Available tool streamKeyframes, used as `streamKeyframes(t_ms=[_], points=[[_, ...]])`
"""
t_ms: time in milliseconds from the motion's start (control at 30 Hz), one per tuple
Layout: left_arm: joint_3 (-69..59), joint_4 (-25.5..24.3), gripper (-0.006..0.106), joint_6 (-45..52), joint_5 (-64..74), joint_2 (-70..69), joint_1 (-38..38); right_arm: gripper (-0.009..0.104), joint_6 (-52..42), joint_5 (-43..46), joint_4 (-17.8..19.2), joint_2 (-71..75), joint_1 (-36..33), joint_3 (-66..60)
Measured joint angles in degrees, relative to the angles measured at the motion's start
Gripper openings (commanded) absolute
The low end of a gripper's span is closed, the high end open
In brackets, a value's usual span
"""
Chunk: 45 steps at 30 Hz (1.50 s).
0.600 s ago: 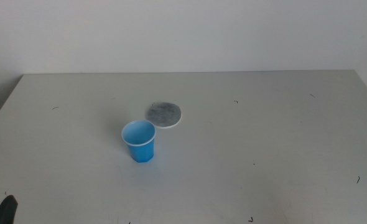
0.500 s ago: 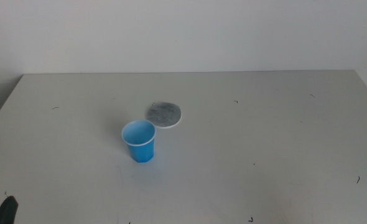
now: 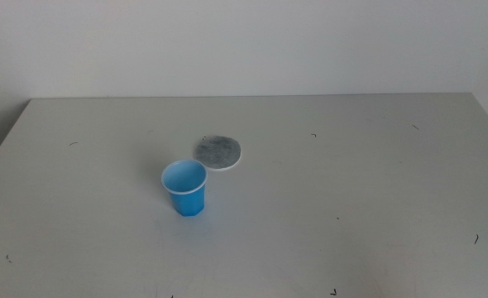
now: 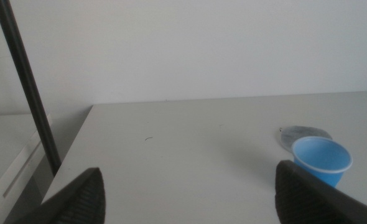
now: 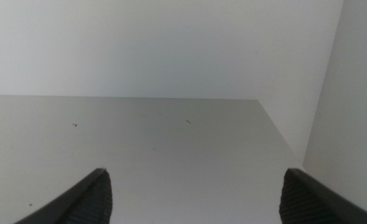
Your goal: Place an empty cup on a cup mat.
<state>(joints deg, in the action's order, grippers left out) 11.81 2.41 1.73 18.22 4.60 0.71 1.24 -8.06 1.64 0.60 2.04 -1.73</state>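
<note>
Middle view: blue cup (image 3: 184,187) stands upright on the grey table (image 3: 351,182), just in front of the cup mat (image 3: 218,151), their edges close; cup not on the mat.
Left gripper (image 4: 190,199): jaws spread wide, holding nothing; cup ahead of it, off toward one jaw, mat just beyond.
Right gripper (image 5: 193,199): jaws parted, empty, facing bare tabletop.

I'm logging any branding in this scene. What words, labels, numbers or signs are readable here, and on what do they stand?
None: no readable text in any view.
The cup is plain blue with a white rim, no print visible.
The cup mat shows only a mottled grey pattern.
The table carries a few small dark marks, which are scuffs, not letters.
The left gripper and right gripper show bare dark jaws, both open.
</note>
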Motion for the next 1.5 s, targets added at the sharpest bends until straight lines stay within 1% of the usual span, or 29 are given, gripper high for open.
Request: streamKeyframes(t_ms=[300, 467, 733, 833, 967, 1167, 1367, 1500], points=[[19.8, 0.0, 0.105, -1.0, 10.8, 14.4, 0.0, 0.094, 0.0, 0.0, 0.0, 0.0, 0.0, 0.0], [32.5, 0.0, 0.105, -1.0, 16.9, 23.4, 0.0, 0.094, 0.0, 0.0, 0.0, 0.0, 0.0, 0.0], [52.4, 0.2, 0.105, -1.0, 30.4, 39.5, 0.0, 0.094, 0.0, 0.0, 0.0, 0.0, 0.0, 0.0], [58.6, 0.4, 0.105, -1.0, 33.1, 45.1, 0.0, 0.094, 0.0, 0.0, 0.0, 0.0, 0.0, 0.0], [63.0, 1.4, 0.105, -1.0, 33.5, 50.6, 0.0, 0.094, 0.0, 0.0, 0.0, 0.0, 0.0, 0.0], [63.5, 2.2, 0.105, -1.0, 33.5, 57.1, 0.0, 0.094, 0.0, 0.0, 0.0, 0.0, 0.0, 0.0], [63.5, 6.5, 0.105, -0.6, 33.6, 63.9, 0.3, 0.094, 0.0, 0.0, 0.0, 0.0, 0.0, 0.0], [63.5, 7.4, 0.105, -0.1, 33.6, 68.1, 1.7, 0.094, 0.0, 0.0, 0.0, 0.0, 0.0, 0.0]])
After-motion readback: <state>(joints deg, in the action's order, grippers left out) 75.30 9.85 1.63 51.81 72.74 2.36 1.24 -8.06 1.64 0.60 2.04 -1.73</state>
